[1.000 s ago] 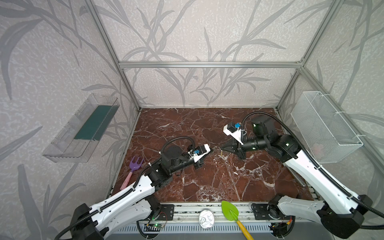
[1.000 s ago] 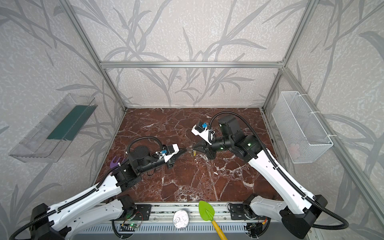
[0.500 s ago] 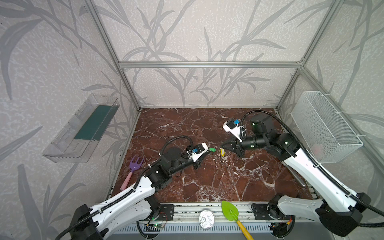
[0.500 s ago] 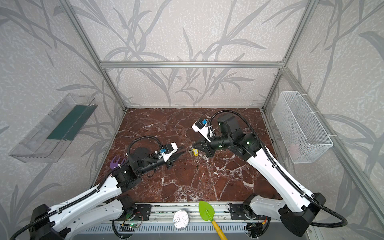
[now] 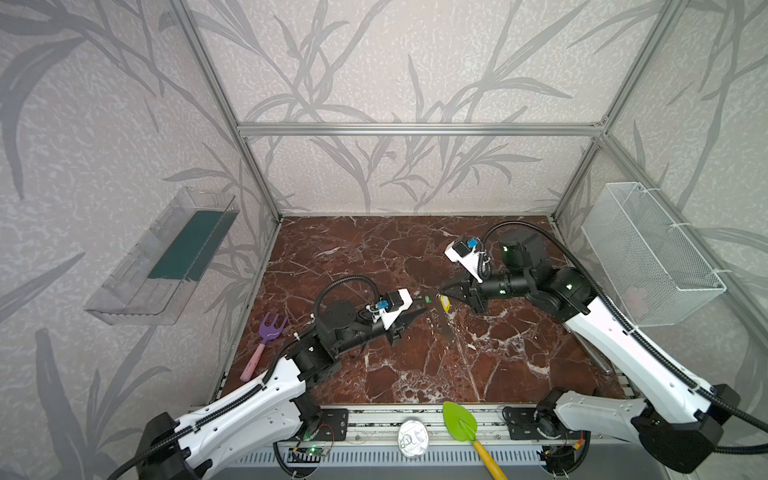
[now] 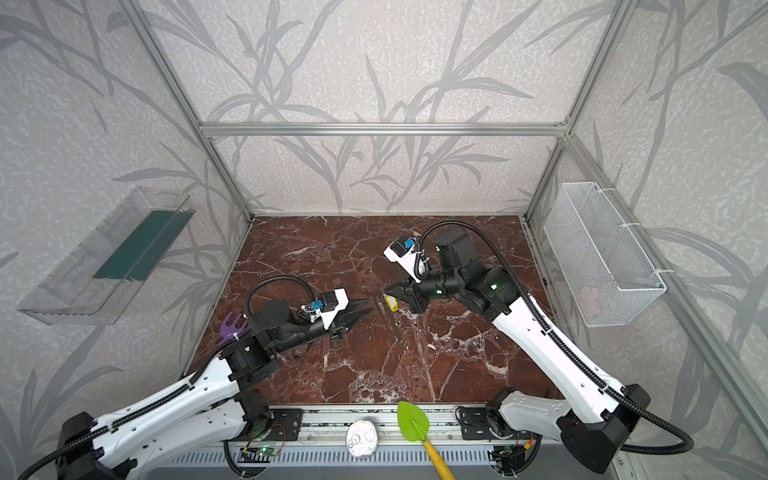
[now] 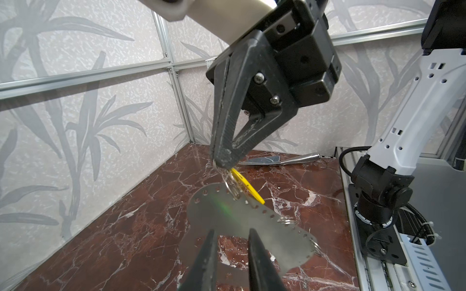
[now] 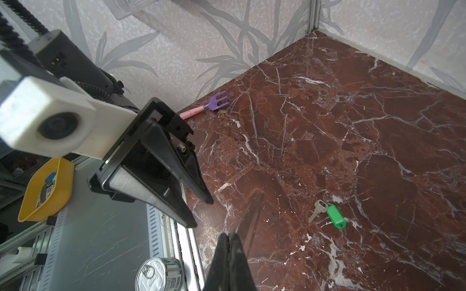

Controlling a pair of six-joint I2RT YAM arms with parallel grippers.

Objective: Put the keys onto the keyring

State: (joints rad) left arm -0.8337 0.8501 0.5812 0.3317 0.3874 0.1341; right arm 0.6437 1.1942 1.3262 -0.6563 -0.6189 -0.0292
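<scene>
Now pink item [image 5: 635,296] in basket [image 5: 665,232], right tool [image 7: 223,161] pinching yellow key [image 7: 245,186], left tool [image 7: 231,231] spread

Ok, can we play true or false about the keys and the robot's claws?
1. The green-tagged key lies on the table. True.
2. The right gripper is wide open. False: it is shut, pinching the wire ring of the yellow-tagged key.
3. The purple fork is held up in a gripper. False: it lies on the table near the left wall, and no gripper touches it.
4. The left gripper has its jaws apart. True.
</scene>
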